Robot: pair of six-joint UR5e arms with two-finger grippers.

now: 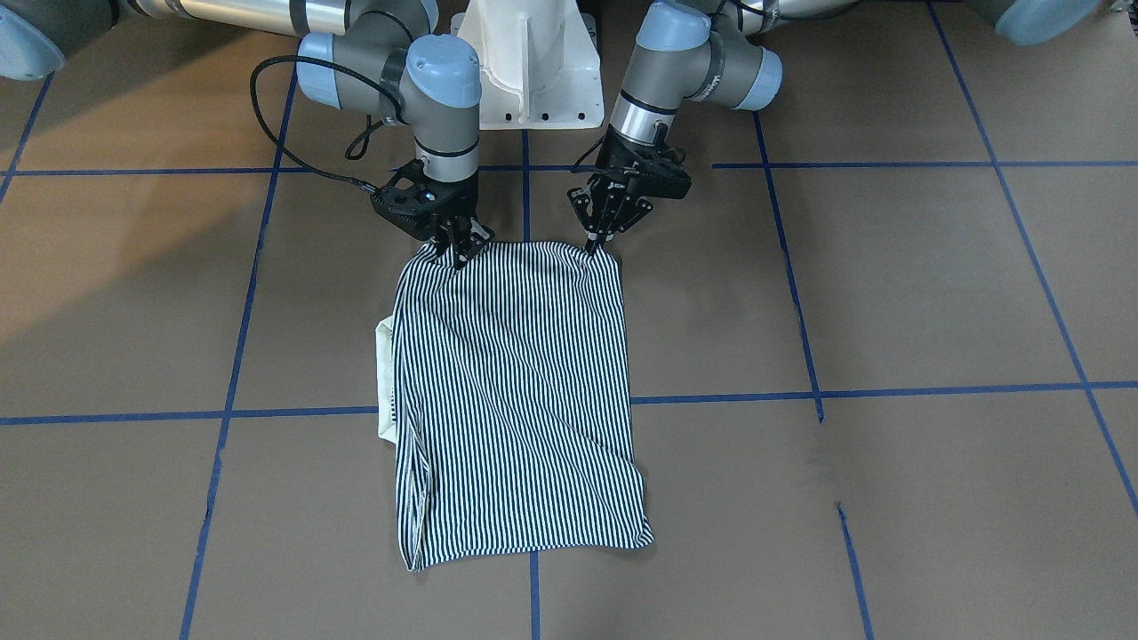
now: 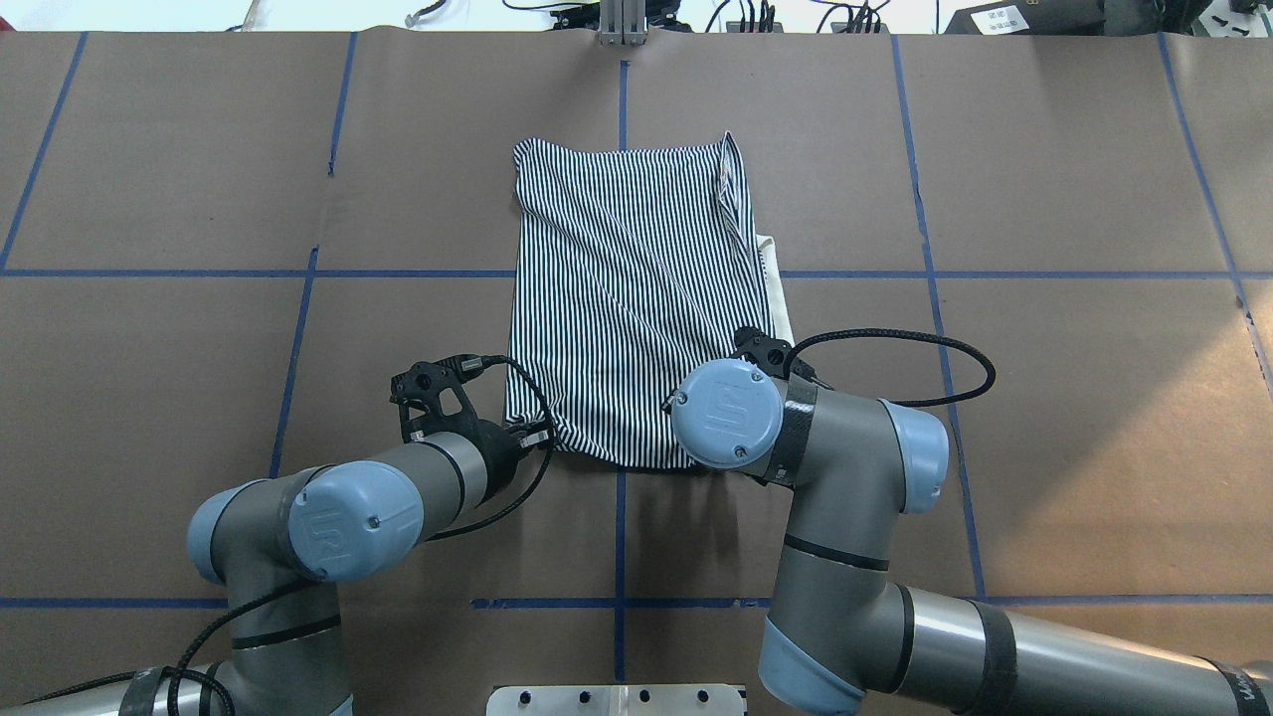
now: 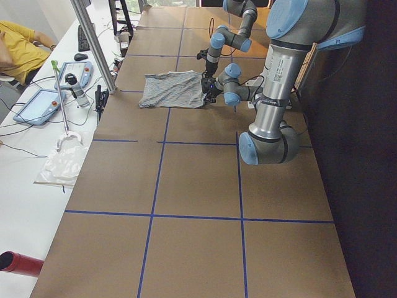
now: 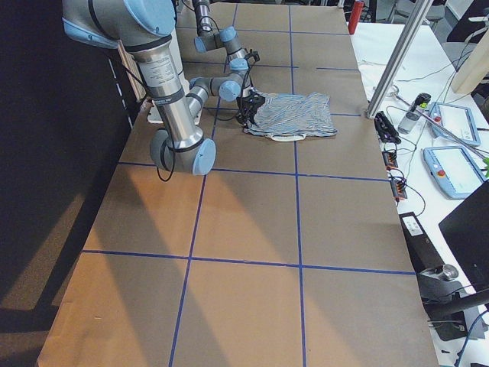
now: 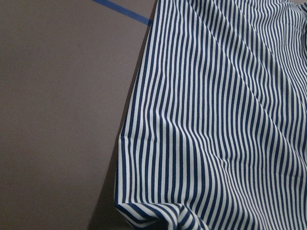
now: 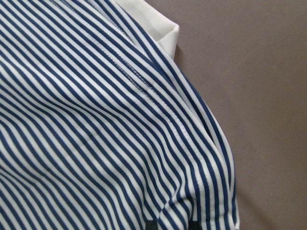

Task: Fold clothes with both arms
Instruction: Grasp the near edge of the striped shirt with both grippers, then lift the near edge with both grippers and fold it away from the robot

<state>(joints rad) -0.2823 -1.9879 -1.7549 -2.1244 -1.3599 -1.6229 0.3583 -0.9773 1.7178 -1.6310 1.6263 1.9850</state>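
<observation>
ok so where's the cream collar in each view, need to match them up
Front-facing: cream collar pokes out at the striped shirt's left edge.
Overhead: collar at the shirt's right edge.
Exterior left: not visible.
Exterior right: collar is a pale strip along the shirt's near edge.
Left wrist: not in view.
Right wrist: collar at top centre.
Shared landmark: the blue tape line that meets the shirt at the collar.

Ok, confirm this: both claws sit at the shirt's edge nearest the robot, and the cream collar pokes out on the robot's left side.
One thing is wrong: the collar pokes out of the shirt on the robot's right side, as the overhead view shows. The left claw and right claw do sit at the edge nearest the robot.
</observation>
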